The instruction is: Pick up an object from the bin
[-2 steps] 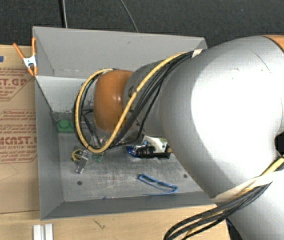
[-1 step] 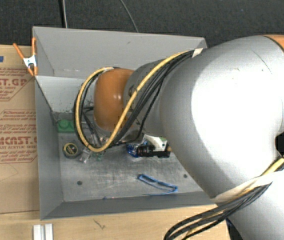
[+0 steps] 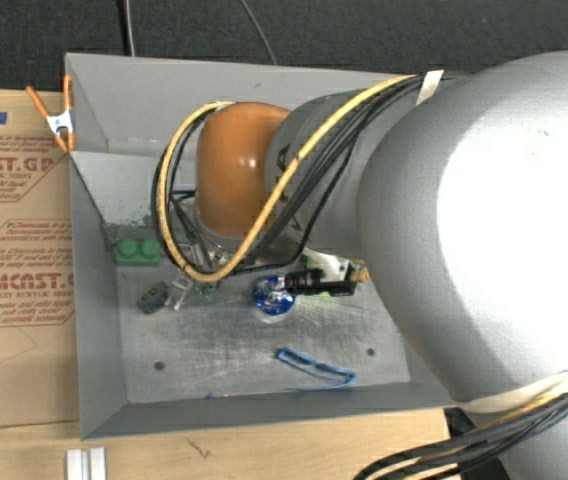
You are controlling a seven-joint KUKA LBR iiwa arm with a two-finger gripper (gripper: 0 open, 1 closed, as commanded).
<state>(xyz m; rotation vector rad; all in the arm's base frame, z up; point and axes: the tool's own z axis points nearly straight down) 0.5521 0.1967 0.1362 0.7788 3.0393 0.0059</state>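
Observation:
My gripper (image 3: 182, 290) pokes out below the orange cover, low over the left part of the bin floor. A small dark grey lump (image 3: 151, 298) lies just to its left, close by. A small green piece (image 3: 205, 290) sits right beside the gripper on its right. A green block (image 3: 135, 253) rests against the left wall, a little further back. I see nothing held.
To the right of the gripper lie a blue round thing (image 3: 273, 298) and a black pen-like item with a white and green end (image 3: 326, 279). A thin blue strip (image 3: 315, 366) lies near the front wall. The arm and its cables cover the bin's back and right.

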